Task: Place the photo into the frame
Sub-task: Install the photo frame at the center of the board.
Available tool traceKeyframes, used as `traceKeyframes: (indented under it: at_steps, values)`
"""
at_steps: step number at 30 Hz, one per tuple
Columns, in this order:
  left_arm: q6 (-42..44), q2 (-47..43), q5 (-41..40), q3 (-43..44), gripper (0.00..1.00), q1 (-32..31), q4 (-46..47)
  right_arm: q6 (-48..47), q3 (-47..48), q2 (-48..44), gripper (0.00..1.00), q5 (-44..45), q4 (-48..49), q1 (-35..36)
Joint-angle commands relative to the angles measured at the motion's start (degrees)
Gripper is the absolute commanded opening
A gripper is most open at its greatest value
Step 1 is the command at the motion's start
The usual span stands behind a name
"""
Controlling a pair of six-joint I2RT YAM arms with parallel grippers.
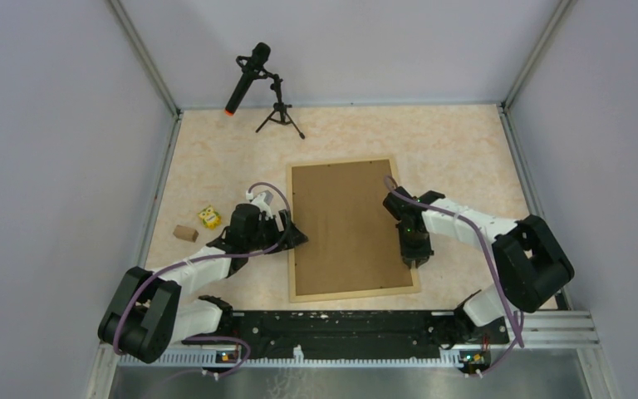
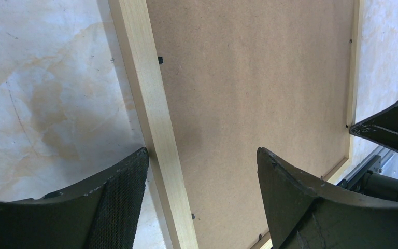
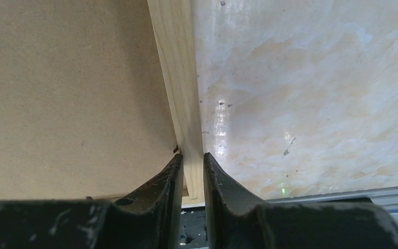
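The frame (image 1: 354, 293) lies face down in the middle of the table, with a plain brown backing board (image 1: 345, 224) filling it. The photo is not in view. My left gripper (image 1: 297, 235) is open and straddles the frame's left rail (image 2: 153, 104), one finger outside it and one over the board (image 2: 259, 78); the gripper (image 2: 202, 151) holds nothing. My right gripper (image 1: 414, 259) is shut on the frame's right rail (image 3: 179, 78) near its front corner, one finger on each side of the wood (image 3: 192, 156).
A black microphone on a small tripod (image 1: 253, 79) stands at the back left. A small yellow object (image 1: 209, 217) and a brown block (image 1: 185, 233) lie left of the frame. Grey walls enclose the table; a metal rail (image 1: 548, 326) runs along the near edge.
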Motion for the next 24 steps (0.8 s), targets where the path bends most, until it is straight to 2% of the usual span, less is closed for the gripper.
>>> traceKeyframes:
  at_steps: [1, 9, 17, 24]
  values:
    - [0.48, 0.52, 1.60, -1.05, 0.81, -0.31, -1.54, 0.00, 1.85, 1.86, 0.21, 1.96, 1.92, 0.50]
    - [0.42, 0.60, 1.58, -0.98, 0.81, -0.31, -1.54, -0.60, 0.89, 4.54, 0.20, 3.36, 4.32, 0.33]
    - [0.49, 0.60, 1.64, -0.90, 0.81, -0.30, -1.61, -3.01, 6.50, 15.26, 0.20, 3.97, 5.71, 0.36]
    - [0.51, 0.55, 1.55, -0.97, 0.81, -0.30, -1.60, 0.07, 14.56, 24.22, 0.21, -3.33, 10.54, 3.38]
